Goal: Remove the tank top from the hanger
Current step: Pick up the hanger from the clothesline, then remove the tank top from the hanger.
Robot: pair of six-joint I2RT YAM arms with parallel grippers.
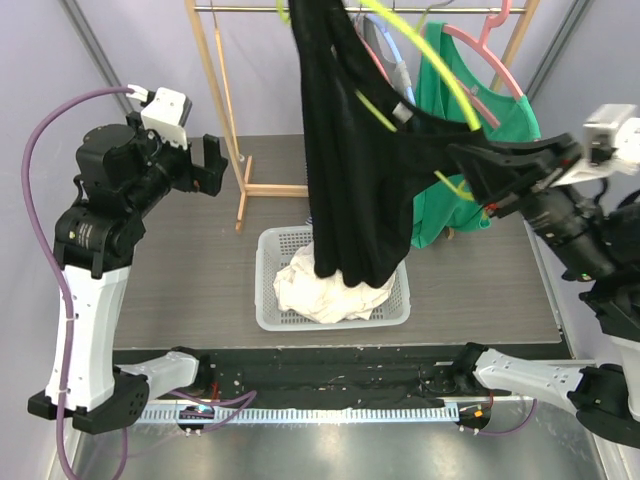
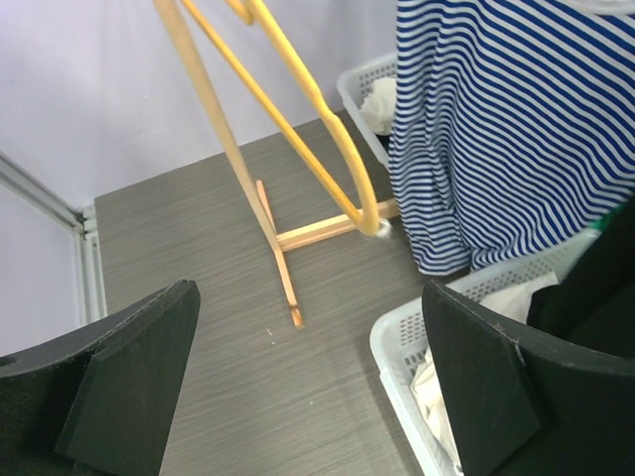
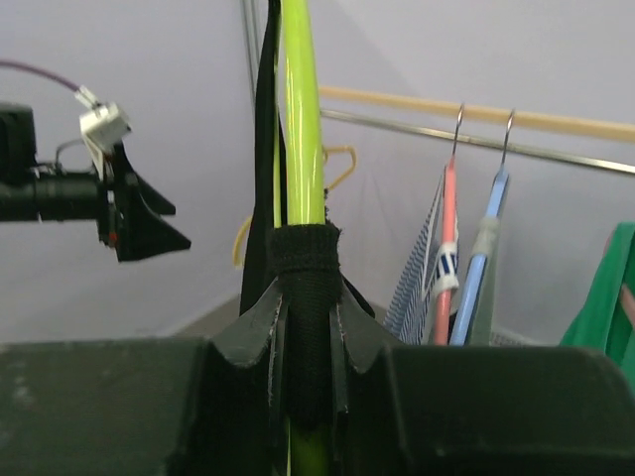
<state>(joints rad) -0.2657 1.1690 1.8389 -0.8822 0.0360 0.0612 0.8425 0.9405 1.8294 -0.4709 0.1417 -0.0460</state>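
The black tank top (image 1: 350, 180) hangs from the yellow-green hanger (image 1: 440, 70) over the basket, and its hem reaches the white cloth inside. My right gripper (image 1: 462, 165) comes in from the right and is shut on the tank top's strap (image 3: 306, 317), which lies over the hanger's arm (image 3: 303, 119). The strap fills the gap between the jaws of the right gripper (image 3: 306, 327). My left gripper (image 1: 215, 165) stands open at the left, well away from the garment. Floor, the rack's wooden foot, a yellow hanger and part of a basket show between the fingers (image 2: 129, 387) of the left gripper (image 2: 308, 387).
A white basket (image 1: 265, 300) holding white cloth (image 1: 310, 290) sits below the tank top. A wooden rack (image 1: 215, 90) carries a green garment (image 1: 500, 120) on a pink hanger (image 1: 480, 50), a blue hanger (image 3: 481, 268), a striped garment (image 2: 506, 129) and a yellow hanger (image 2: 308, 109).
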